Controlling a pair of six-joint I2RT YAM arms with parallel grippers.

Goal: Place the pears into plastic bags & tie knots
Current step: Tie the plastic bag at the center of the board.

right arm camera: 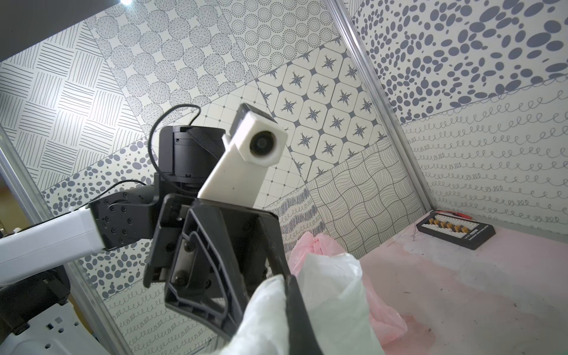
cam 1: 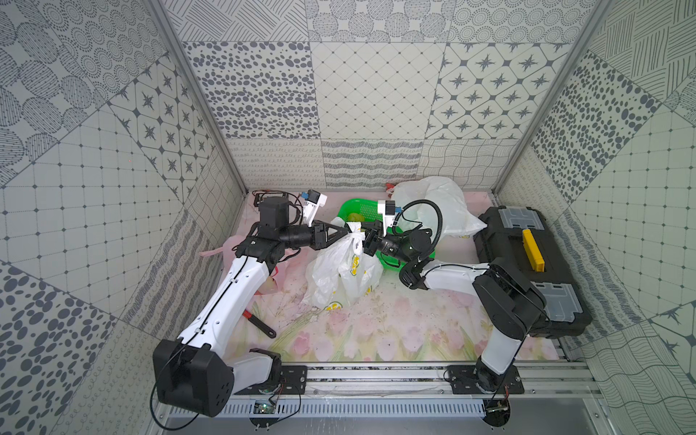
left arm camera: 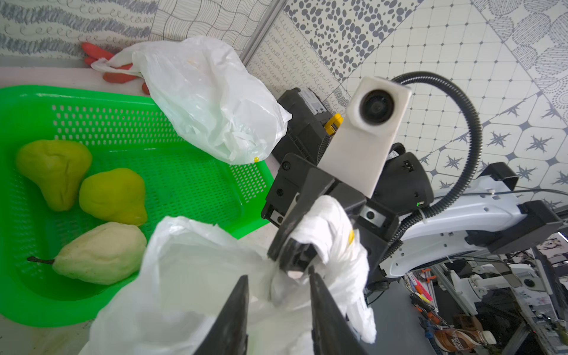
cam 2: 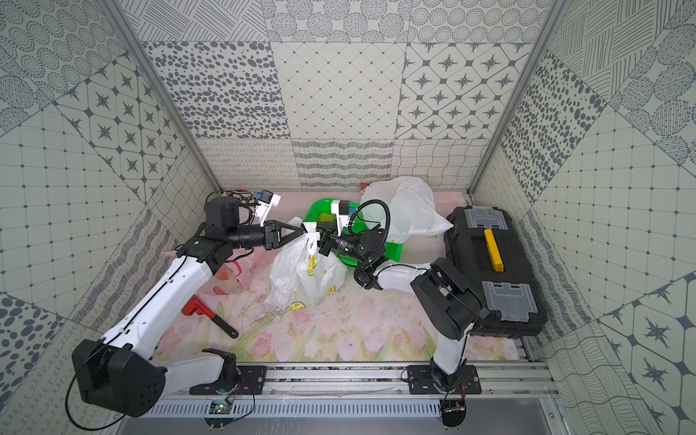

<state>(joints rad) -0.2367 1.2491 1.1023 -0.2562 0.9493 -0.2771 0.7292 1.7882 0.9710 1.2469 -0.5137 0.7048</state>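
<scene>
Because the knot appears to be the step in hand, both grippers meet head-on at the gathered neck of the lemon-print bag point(cam 1: 341, 271). The right gripper point(left arm camera: 296, 264) is pressed together, pinching a twisted handle. The left gripper point(left arm camera: 278, 284) stands partly spread astride the neck; whether it clamps the film cannot be told. The bag body sits below both tools, base on the mat point(cam 1: 376, 331), long axis near upright, neck uppermost.

Patterned grey-and-white panels point(cam 1: 376, 90) wall in the workspace on three sides, joined by aluminium posts point(cam 1: 198, 94). A pink tulip-print cover point(cam 1: 376, 339) lines the table under even light.
</scene>
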